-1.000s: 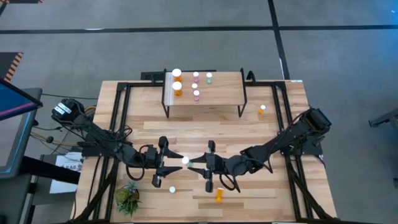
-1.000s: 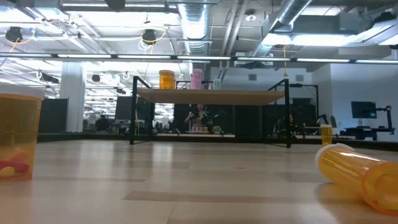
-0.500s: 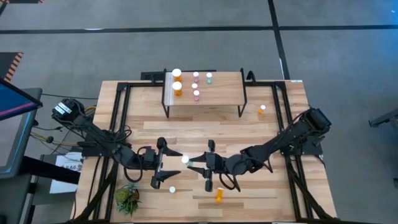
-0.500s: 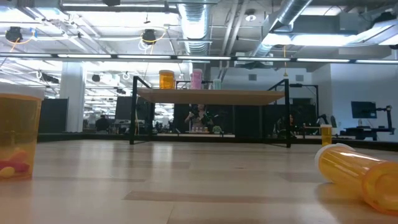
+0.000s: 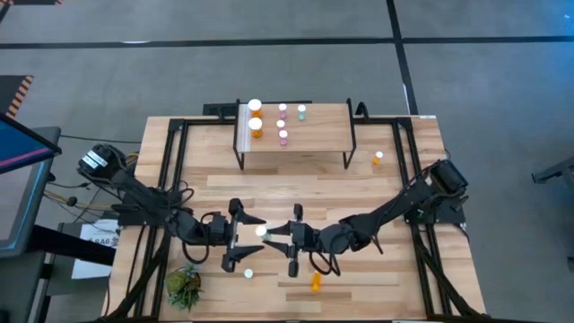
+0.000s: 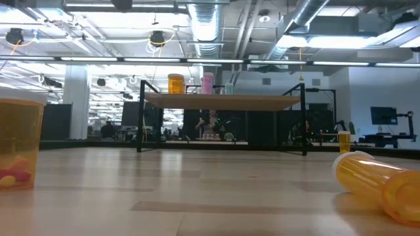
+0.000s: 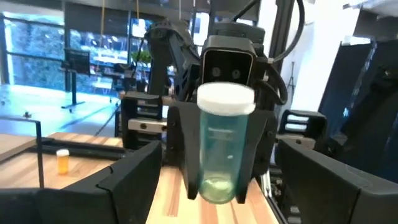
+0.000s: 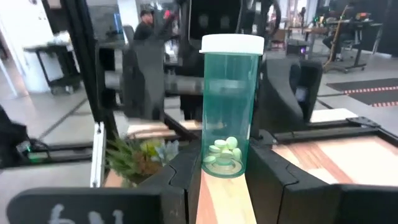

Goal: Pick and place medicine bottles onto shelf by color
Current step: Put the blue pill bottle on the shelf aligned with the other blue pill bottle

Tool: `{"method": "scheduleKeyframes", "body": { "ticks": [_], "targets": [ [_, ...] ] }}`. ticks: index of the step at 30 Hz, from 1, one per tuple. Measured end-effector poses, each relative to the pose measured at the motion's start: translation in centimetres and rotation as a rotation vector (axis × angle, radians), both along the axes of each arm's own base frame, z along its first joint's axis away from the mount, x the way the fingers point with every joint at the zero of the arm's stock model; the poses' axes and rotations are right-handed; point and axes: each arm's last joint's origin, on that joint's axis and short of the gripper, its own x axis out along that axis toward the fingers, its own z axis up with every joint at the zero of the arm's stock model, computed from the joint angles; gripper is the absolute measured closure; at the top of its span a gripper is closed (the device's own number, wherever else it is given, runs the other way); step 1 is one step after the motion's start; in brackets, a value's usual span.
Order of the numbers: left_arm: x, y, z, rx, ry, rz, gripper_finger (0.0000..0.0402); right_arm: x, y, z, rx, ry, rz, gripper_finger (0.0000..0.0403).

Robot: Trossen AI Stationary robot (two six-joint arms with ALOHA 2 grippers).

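Green bottle (image 8: pixel 227 106) upright, right tool (image 8: pixel 225 177) gripping

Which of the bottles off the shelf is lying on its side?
The orange bottle at the table's near edge, just past the right claw; it lies flat, while the one by the plant and the far-right one stand upright.

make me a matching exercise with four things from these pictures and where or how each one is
1. pale green translucent pill bottle, white cap
2. orange translucent bottle, right of the low view
3. small green potted plant
4. small pink bottle, white cap

a. on the light wood shelf
b. lying on its side
c. clamped in the right gripper
d. wooden table corner beside the left arm

Pairs: 1-c, 2-b, 3-d, 4-a
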Motion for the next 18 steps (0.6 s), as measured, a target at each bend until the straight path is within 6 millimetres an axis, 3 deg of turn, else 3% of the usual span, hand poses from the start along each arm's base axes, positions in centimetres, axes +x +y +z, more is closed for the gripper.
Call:
{"method": "scheduleKeyframes", "body": {
  "ticks": [9,18],
  "targets": [
    [2.3,-0.5,0.4,0.035,0.01,0.022,0.0095,-0.2,0.3,0.1,-0.002,-0.004,0.008,0.028],
    [1.0,-1.2,1.4,0.065,0.014,0.032,0.0095,-0.4,0.7,0.0,-0.011,0.007,0.02,0.028]
  ]
}}
